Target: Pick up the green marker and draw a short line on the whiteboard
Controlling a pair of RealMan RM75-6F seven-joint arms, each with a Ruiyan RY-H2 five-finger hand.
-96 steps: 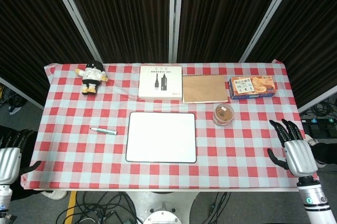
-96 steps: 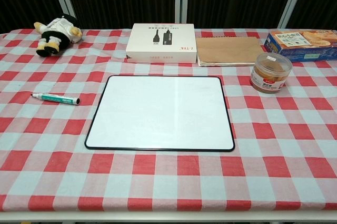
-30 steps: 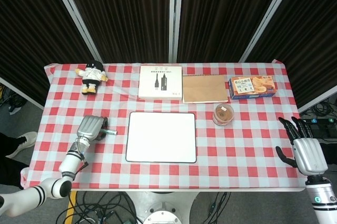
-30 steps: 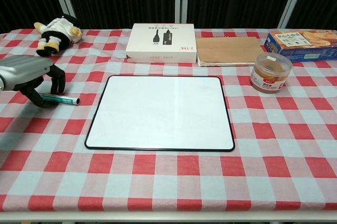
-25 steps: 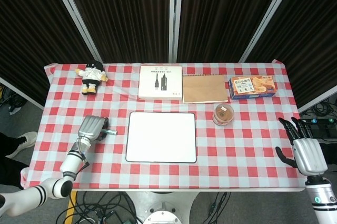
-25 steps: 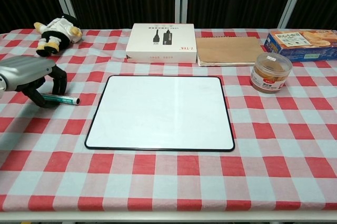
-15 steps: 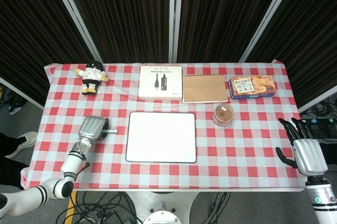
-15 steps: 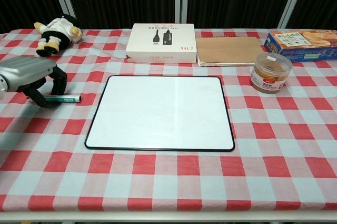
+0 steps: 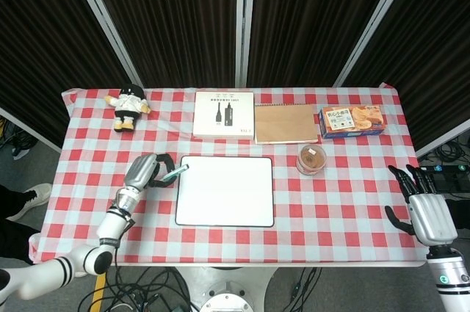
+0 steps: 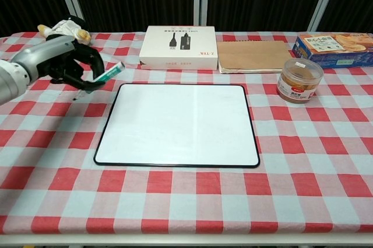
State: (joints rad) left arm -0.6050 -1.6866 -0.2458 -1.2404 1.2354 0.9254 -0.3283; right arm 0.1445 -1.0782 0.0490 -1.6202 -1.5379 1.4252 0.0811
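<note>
My left hand [image 9: 147, 172] [image 10: 65, 60] grips the green marker [image 9: 175, 172] [image 10: 106, 74] and holds it tilted above the cloth, just left of the whiteboard [image 9: 225, 191] [image 10: 178, 124]. The marker's free end points toward the board's upper left corner. The whiteboard lies flat in the middle of the table and its white face is blank. My right hand [image 9: 421, 211] hangs open beyond the table's right front corner, with nothing in it; the chest view does not show it.
Along the back stand a plush doll [image 9: 128, 105] [image 10: 61, 34], a white box [image 9: 224, 114] [image 10: 178, 46], a brown notebook [image 9: 286, 122] [image 10: 253, 56] and a biscuit box [image 9: 352, 120] [image 10: 334, 42]. A round jar [image 9: 311, 158] [image 10: 299, 80] sits right of the whiteboard.
My left hand has lifted the marker off the cloth and carried it right and up toward the whiteboard's upper left corner. The right hand has stayed in place.
</note>
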